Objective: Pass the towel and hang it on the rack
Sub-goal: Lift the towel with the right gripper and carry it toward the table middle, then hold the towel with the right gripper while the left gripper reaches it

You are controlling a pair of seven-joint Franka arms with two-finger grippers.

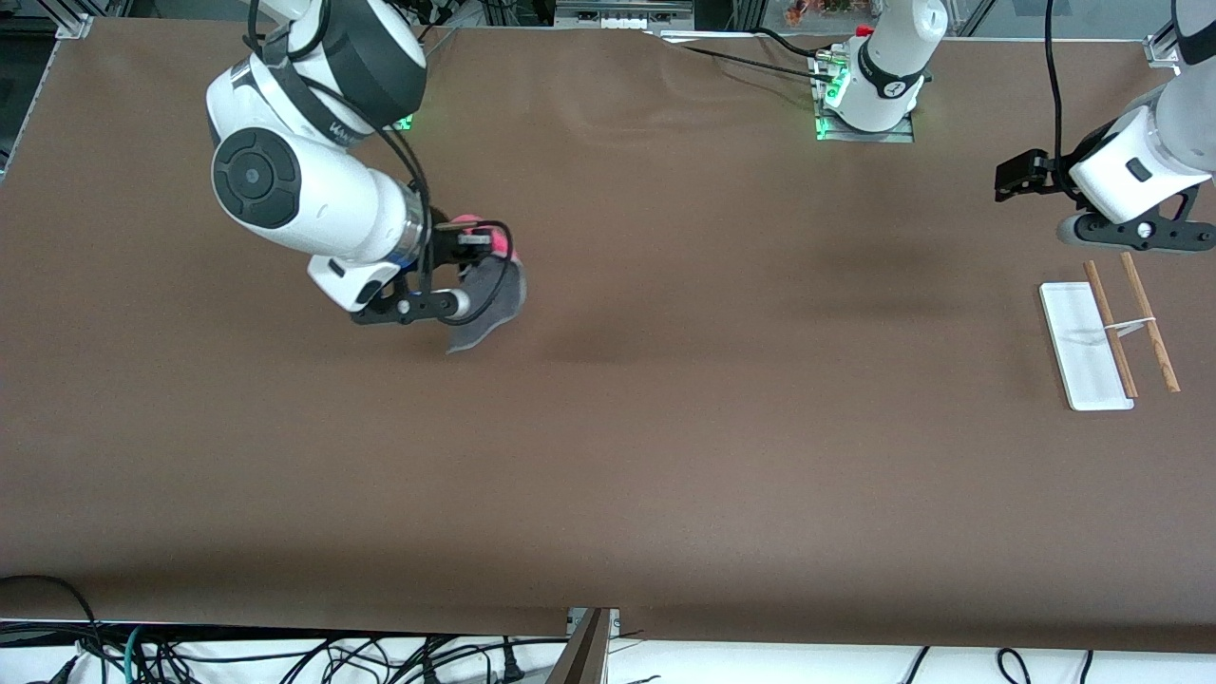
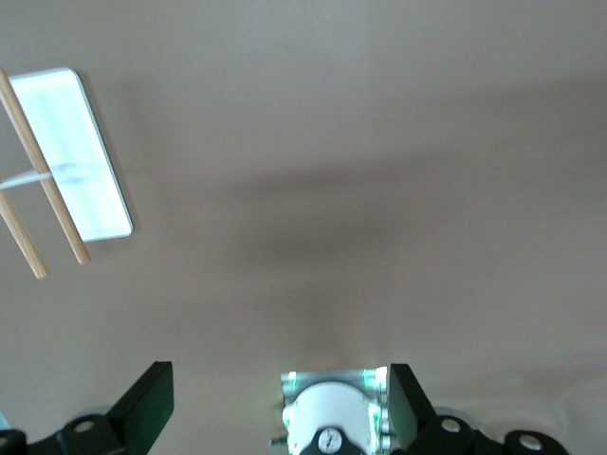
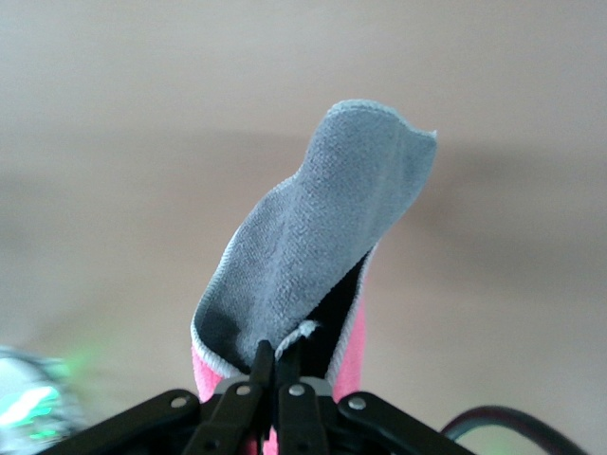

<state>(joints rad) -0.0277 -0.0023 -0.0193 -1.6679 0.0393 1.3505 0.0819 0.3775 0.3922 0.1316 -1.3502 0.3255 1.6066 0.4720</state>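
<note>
Your right gripper [image 1: 472,275] is up in the air over the desk [image 1: 608,456] toward the right arm's end, fingers pinched tight on one edge of the towel [image 1: 489,309]. In the right wrist view the fingers [image 3: 275,379] meet on the stitched rim and the towel [image 3: 313,246] folds over itself, grey face outward, bright pink showing low at the fold beside the gripper [image 3: 277,365].

The cloth hangs as one long folded flap. Its long axis runs from the pinch away from the gripper, the free end tapering to a rounded corner. In the front view that free end droops down toward the desk and toward the camera. A bit of pink shows up by the fingers there too.

Your left gripper [image 1: 1016,176] waits over the desk at the left arm's end, jaws spread wide with nothing between them. The left wrist view shows both fingers [image 2: 147,403] well apart over bare desk.

The rack [image 1: 1107,332] lies near it, a little nearer the camera. The white base lies flat with the two wooden rods [image 1: 1130,323] alongside it. Base and rods share one long axis, running from the robots' side toward the camera with a slight slant. The left wrist view catches the rack [image 2: 71,161] too.
</note>
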